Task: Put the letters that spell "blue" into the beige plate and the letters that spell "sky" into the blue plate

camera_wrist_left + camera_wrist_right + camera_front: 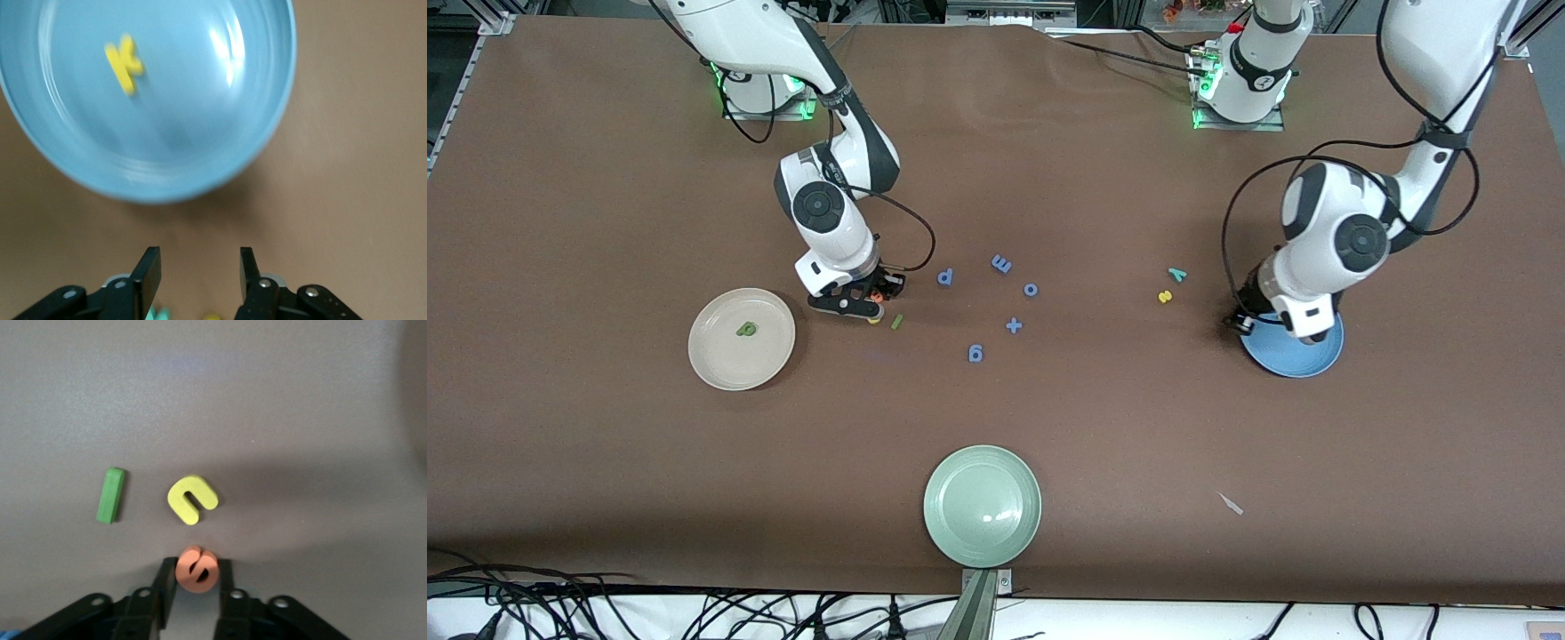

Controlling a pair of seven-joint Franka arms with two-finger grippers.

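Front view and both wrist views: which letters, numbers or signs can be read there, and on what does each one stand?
yellow "k": in the blue plate
green "b": in the beige plate
orange "e": between the right gripper's fingers
yellow "u", green "l": on the table
yellow "s", teal "y": on the table
blue "p", "m", "o", "+", "g": on the table
No printed words or brands are readable.

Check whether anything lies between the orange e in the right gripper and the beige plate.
Nothing visible does. The right gripper is closing its fingers on the orange e on the table just beside the beige plate, which holds only the green b. The yellow u and green l lie away from the plate.
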